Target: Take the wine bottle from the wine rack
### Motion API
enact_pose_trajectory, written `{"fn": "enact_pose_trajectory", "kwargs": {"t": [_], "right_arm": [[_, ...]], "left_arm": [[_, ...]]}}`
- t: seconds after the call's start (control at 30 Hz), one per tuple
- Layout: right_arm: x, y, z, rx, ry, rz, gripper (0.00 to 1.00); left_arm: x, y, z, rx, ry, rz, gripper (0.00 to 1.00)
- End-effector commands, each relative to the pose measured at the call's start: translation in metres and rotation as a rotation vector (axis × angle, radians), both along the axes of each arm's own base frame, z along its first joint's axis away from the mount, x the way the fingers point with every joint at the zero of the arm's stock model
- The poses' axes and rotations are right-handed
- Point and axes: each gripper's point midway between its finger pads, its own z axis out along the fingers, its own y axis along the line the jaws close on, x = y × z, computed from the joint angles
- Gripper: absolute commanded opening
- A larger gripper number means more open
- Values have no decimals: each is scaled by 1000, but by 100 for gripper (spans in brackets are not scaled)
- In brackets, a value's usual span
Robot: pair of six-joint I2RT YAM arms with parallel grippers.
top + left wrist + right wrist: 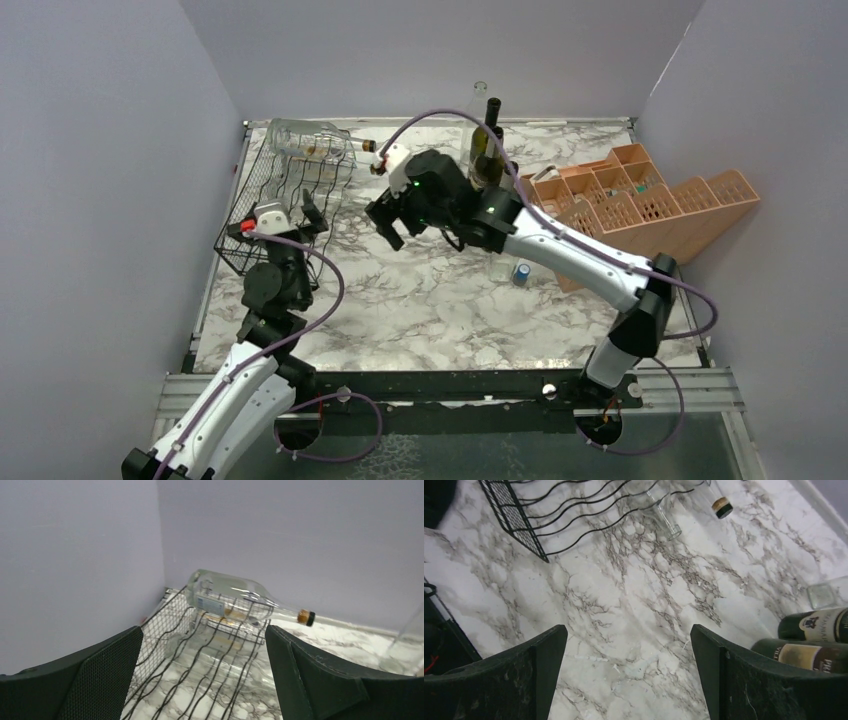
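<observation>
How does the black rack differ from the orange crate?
The wine rack is black wire, at the table's left, with a clear bottle lying on top. The crate is salmon-orange plastic, at the right, divided into square compartments. Both sit on the marble table.

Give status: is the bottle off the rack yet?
Not yet. Done: nothing; the bottle lies on top of the rack. In hand: nothing; left gripper and right gripper are open, the left at the rack's near end, the right over the table short of the bottle's neck. Left: grip, lift clear, set down.
</observation>
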Motion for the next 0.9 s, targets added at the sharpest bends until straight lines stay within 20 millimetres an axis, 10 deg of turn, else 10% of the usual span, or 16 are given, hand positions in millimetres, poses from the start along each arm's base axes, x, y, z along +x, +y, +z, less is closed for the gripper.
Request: {"fn": "enact_pose_trajectory", "kwargs": {"t": [0.0,0.4,0.87], "right_arm": [[16,38,-19,23,5,19,96],[96,91,-120,-184,-39,-138,97],[159,109,-199,-308,-213,-109,100]], "left_arm": [[-21,39,15,-45,-46,169,99],[-26,44,23,-55,-81,172,99],[-24,38,23,-71,-94,133,99]]}}
